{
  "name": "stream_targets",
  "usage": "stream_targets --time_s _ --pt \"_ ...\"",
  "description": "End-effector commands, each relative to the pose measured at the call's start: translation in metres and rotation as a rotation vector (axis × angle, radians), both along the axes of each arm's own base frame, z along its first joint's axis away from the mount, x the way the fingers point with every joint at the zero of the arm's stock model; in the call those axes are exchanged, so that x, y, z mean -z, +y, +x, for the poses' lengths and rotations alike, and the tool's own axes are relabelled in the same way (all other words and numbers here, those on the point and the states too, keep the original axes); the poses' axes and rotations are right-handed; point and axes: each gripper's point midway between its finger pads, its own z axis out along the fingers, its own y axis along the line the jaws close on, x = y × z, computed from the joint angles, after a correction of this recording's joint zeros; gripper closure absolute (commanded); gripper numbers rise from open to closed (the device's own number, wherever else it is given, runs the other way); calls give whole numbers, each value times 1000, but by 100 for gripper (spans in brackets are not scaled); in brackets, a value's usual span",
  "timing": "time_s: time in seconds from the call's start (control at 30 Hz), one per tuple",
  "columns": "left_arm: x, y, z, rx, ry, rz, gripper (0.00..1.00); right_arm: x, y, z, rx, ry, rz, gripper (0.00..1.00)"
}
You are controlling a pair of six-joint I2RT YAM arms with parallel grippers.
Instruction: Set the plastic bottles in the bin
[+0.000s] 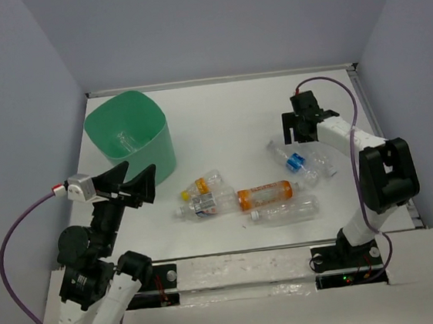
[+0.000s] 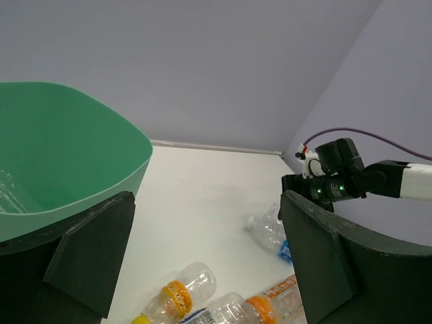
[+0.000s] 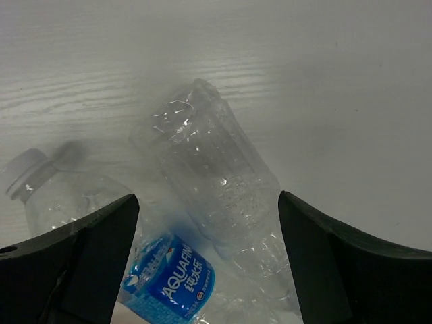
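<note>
Right claw (image 3: pixel 206 198) open, empty, clear crinkly plastic bottle (image 3: pixel 223 175) directly below; approach step. Next: descend, close, carry to mint-green plastic bin (image 1: pixel 132 132) far left.

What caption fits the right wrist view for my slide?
Open right gripper hovers over a clear crinkled bottle and a blue Aquafina-labelled bottle lying on the white table.

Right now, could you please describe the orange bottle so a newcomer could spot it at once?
Start at the mint-green bin at the far left of the table, then move right and nearer to the cluster of bottles lying mid-table. The orange bottle lies on its side at the cluster's centre. It alone has an orange body; its neighbours are clear.
</note>
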Motion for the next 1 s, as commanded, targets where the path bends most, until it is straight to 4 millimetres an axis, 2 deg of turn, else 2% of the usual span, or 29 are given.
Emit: stream_targets --time_s 0.0,0.1,0.13,0.37,0.57,0.67,0.73,0.8,0.83,0.9,0.93,0.97 --pt "-11 -1 0 4 -45 -3 1 -6 -8 16 8 2 -34 12" --pt "-12 -2 -1 11 -51 -4 1 5 -20 24 26 46 -97 15" --pt "-13 -2 -3 13 -55 -7 1 0 -28 31 49 36 -118 15" --pt "-18 2 -9 11 -81 -17 1 16 -33 49 14 93 -141 20" --pt "-20 4 -13 8 -89 -22 1 34 -49 50 41 140 -155 25" --pt "-21 3 -15 15 -93 -22 1 35 -52 49 63 138 -170 29" --pt "-21 2 -16 24 -93 -24 1 28 -59 48 94 108 -197 34" --pt "-21 1 -16 32 -93 -23 1 19 -64 49 112 79 -220 46" --pt "-21 1 -17 33 -94 -24 1 6 -69 50 138 44 -239 49" --pt "-22 1 -17 32 -97 -26 1 -11 -74 51 165 1 -252 50" --pt "-22 1 -18 30 -98 -27 1 -28 -78 50 193 -42 -261 50" --pt "-22 2 -18 30 -100 -26 1 -36 -80 49 207 -68 -266 52"
